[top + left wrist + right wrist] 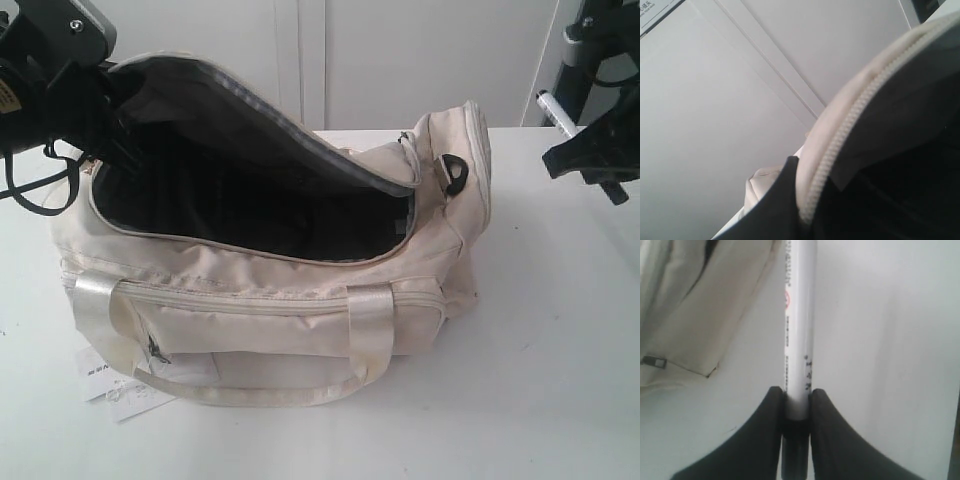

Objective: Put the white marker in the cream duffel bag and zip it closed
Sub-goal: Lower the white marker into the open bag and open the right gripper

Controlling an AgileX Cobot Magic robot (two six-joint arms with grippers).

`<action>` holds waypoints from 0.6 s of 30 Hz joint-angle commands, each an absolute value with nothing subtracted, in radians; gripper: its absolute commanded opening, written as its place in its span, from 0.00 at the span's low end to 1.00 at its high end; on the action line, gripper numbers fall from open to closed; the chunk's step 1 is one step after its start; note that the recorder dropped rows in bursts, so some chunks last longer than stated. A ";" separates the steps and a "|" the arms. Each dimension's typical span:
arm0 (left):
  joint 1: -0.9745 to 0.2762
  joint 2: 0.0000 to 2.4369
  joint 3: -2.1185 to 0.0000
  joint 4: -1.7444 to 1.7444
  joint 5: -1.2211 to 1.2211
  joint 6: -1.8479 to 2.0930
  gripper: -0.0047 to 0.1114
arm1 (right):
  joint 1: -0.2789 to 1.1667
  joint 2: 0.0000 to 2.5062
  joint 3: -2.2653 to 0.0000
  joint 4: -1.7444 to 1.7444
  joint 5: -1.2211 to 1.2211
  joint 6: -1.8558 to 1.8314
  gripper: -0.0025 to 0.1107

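Beside the cream duffel bag (250,300), the right fingers (755,440) pinch the white marker (800,330).

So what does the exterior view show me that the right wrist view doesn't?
Only the exterior view: the whole cream duffel bag, its top flap held up by the left gripper, the dark lining, the strap handles and a paper tag.
Only the right wrist view: small print on the white marker and the right gripper pinching it from both sides.
Both: the marker held off to the side of the bag, not yet inside; cream fabric; the white table.
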State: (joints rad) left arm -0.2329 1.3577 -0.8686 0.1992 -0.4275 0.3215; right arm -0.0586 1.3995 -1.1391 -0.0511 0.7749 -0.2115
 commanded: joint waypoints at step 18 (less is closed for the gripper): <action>-0.232 1.356 -0.876 0.187 -0.425 0.311 0.04 | 0.086 1.308 -1.126 0.633 0.686 -0.835 0.02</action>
